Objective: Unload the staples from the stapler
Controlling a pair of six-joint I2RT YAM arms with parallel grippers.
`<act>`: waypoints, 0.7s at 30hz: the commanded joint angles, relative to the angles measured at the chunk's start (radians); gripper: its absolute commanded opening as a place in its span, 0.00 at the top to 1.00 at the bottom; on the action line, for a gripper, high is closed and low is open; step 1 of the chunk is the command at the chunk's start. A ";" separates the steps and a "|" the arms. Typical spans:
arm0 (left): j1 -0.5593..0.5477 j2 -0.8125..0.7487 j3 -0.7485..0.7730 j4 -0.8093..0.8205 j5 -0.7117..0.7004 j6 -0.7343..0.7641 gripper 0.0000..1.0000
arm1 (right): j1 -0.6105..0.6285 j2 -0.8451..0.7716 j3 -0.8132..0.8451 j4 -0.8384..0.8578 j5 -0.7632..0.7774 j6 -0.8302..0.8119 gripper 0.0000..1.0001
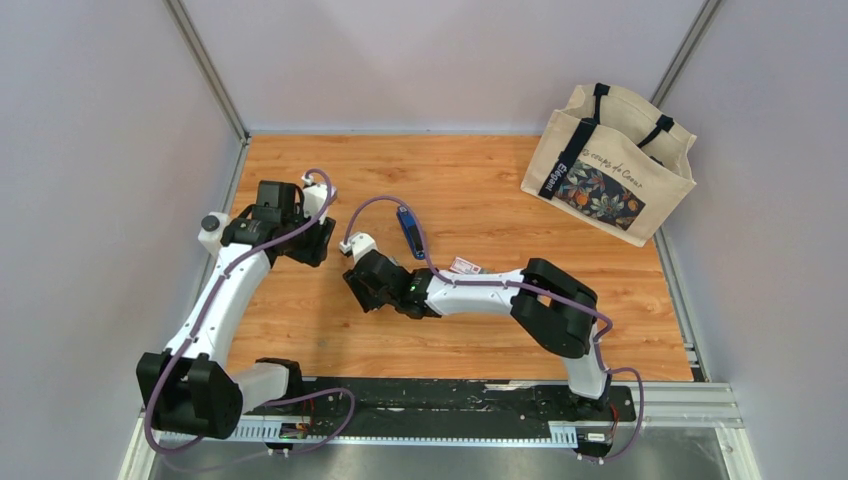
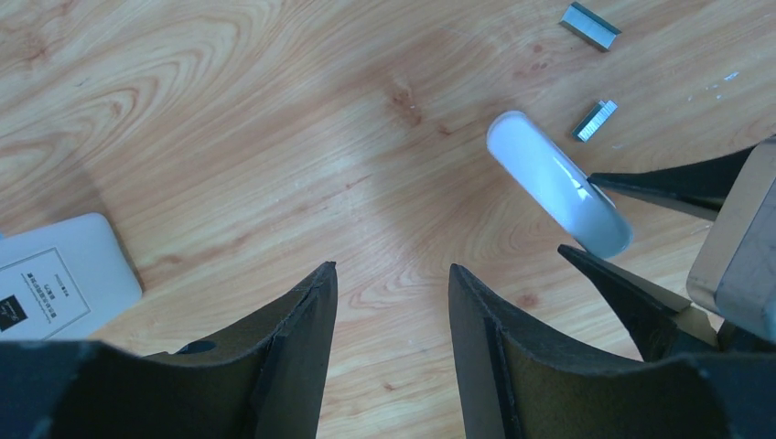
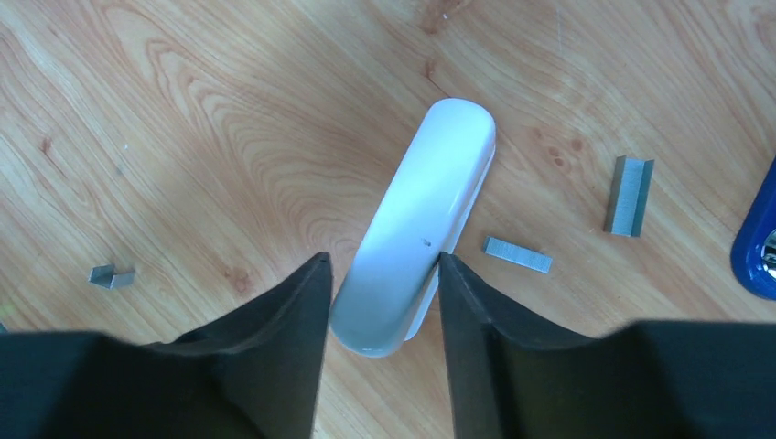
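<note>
Two arms reach over the wooden desk (image 1: 500, 190) in my overhead view, and I read each one in turn. Left jaws: open, with nothing between them, above bare wood; a flat white pack (image 2: 55, 274) with black print lies at the lower left of that wrist view. Right jaws: closed on the near end of the white stapler (image 3: 412, 229), one jaw against each long side. I cannot tell whether the stapler rests on the desk or is raised off it. The left wrist view shows the same stapler from the other end, with the right jaws meeting it at the right edge of the picture.

Another tool (image 1: 410, 230) is blue and slim. That tool lies on the desk just beyond the right wrist, apart from both sets of jaws. In the right wrist view only the tool's rounded blue end shows, at the right edge.

Loose staples lie on the wood around the stapler. A wide staple strip (image 3: 628, 195) is near the blue tool, a thin staple strip (image 3: 518, 255) is just beside the stapler, and a small staple piece (image 3: 112, 275) is well apart on the opposite side.

A pink-and-white box (image 1: 465, 266) sits beside the right forearm. A cloth bag (image 1: 610, 165) with a flower print stands at the far right corner.
</note>
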 commanded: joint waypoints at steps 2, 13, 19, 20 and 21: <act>0.007 -0.038 0.034 -0.013 0.024 -0.014 0.43 | 0.027 -0.015 -0.001 0.011 0.034 0.014 0.67; 0.007 -0.069 0.012 -0.017 0.011 0.015 0.43 | 0.096 -0.010 -0.001 0.052 0.028 0.125 0.79; 0.007 -0.061 -0.009 0.003 0.033 0.031 0.43 | 0.103 -0.040 -0.022 0.092 0.030 0.178 0.66; 0.005 -0.057 -0.012 0.012 0.036 0.031 0.43 | 0.103 -0.044 -0.022 0.092 0.031 0.181 0.63; 0.005 -0.043 -0.012 0.015 0.044 0.037 0.42 | 0.103 -0.047 -0.022 0.092 0.030 0.185 0.57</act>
